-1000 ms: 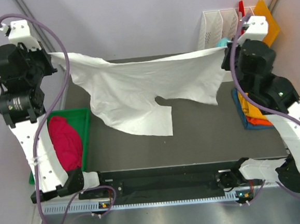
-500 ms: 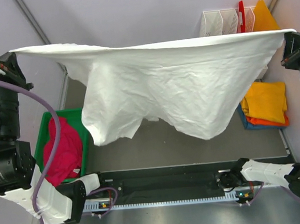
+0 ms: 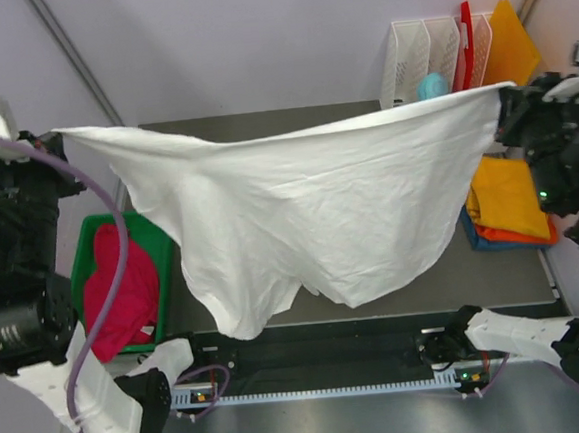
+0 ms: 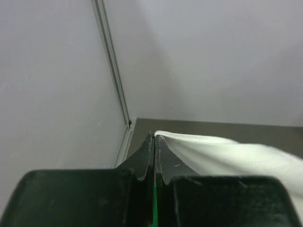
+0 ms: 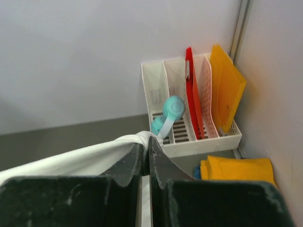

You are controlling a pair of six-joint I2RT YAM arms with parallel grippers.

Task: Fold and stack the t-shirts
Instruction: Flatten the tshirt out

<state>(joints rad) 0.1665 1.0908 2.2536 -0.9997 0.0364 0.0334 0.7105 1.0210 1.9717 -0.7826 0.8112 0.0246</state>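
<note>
— White t-shirt (image 3: 319, 214): where was it at this mark?
— Off the table (image 3: 475, 274), strung in the air between both arms. Upper hem ran nearly straight across. Body hung in a wrinkled sag, lowest fold over the near edge, left of centre.
— Left tool (image 4: 154, 139)?
— Fingers pressed together on the shirt's left corner. Wrist view showed cloth pinched at the tips, trailing off to the right.
— Right tool (image 5: 145, 144)?
— Same. Clamped on the other corner, a bunched fold of white at the tips.
— Other shirts?
— Crimson-pink shirt (image 3: 120, 290) lay crumpled in the green bin (image 3: 95, 227) at the table's left. At the right edge sat a folded stack: yellow-orange shirt (image 3: 513, 194) on top, orange shirt (image 3: 511, 231) under it, blue shirt (image 3: 468, 228) at the bottom, only its edge showing.
— Behind the stack?
— White rack (image 5: 203, 144) stood in the far right corner. Red board (image 5: 191, 90) and orange board (image 5: 227, 92) stood upright in its slots. Teal object (image 5: 171, 109) sat in a slot left of the red board; could not tell what it was.
</note>
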